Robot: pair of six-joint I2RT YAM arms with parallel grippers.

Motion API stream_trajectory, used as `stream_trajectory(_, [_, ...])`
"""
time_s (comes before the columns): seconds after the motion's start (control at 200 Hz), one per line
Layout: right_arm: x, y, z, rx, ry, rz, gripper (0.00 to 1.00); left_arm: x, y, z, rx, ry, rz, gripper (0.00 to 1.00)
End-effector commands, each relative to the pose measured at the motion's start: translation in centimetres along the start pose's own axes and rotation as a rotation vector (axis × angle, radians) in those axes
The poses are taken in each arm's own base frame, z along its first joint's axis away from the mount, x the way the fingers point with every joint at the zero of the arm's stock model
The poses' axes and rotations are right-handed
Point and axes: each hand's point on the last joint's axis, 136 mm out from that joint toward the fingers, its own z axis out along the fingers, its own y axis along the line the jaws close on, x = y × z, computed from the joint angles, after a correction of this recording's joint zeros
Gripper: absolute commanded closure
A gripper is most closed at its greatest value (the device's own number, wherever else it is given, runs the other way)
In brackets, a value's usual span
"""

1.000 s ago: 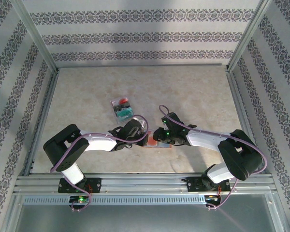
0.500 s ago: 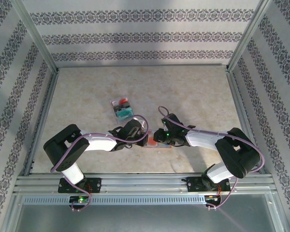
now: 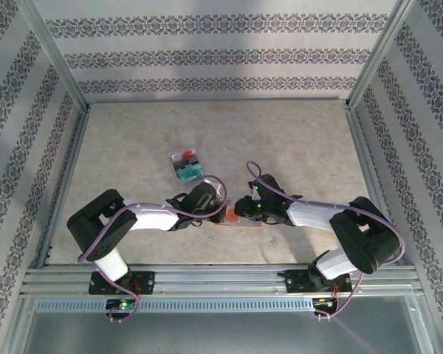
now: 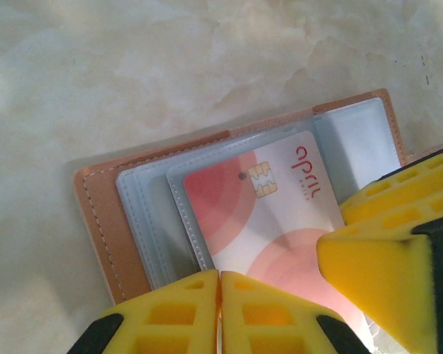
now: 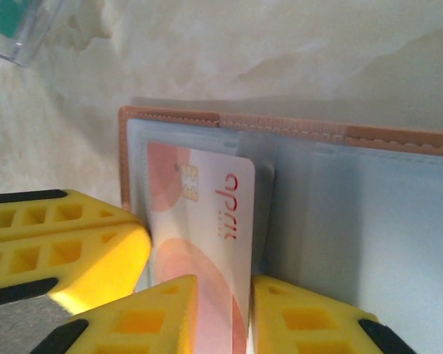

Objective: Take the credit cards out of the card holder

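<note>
I've got the left hand [image 4: 220, 284] shut, probably pinning the card holder [image 4: 103, 221] flat. My right hand [image 5: 223, 291] sits narrow on the credit card [image 5: 199, 214]; can't tell if it's gripped.

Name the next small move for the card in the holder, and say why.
Probably close the right pincer on the pink card. Its fingers stand slightly apart over the card's near end, the card sits in a clear sleeve of the card holder, and the shut left pincer rests at the holder's edge, likely to steady it.
</note>
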Motion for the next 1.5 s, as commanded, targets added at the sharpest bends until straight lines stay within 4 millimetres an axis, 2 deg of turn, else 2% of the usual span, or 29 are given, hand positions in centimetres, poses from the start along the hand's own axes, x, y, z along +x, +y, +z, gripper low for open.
stream_trajectory(0.0, [-0.7,2.8,-0.7,-0.139,-0.019,-0.021,0.74,2.0,1.8,0.6,-0.047,0.071,-0.031,0.89])
stream_trajectory(0.18, [-0.9,3.1,-0.7,-0.191,-0.026,-0.001,0.75,1.9,1.8,0.6,-0.045,0.07,-0.032,0.89])
stream_trajectory(0.5, [-1.6,3.2,-1.3,-0.257,-0.047,0.031,0.83,2.0,1.9,0.5,-0.057,0.08,-0.029,0.89])
stream_trajectory(0.784, [-1.9,2.3,-2.1,-0.266,-0.068,0.05,0.9,2.0,2.0,0.7,-0.066,0.09,-0.03,0.9])
stream_trajectory(0.949, [-2.1,1.9,-2.5,-0.267,-0.08,0.061,0.9,2.0,2.0,0.6,-0.071,0.094,-0.028,0.9])
stream_trajectory(1.144, [-2.2,1.6,-3.0,-0.271,-0.091,0.067,0.85,2.1,2.1,0.6,-0.076,0.094,-0.029,0.9])
stream_trajectory(1.494, [-2.1,1.6,-2.8,-0.28,-0.083,0.071,0.84,2.1,2.0,0.7,-0.069,0.093,-0.029,0.9])
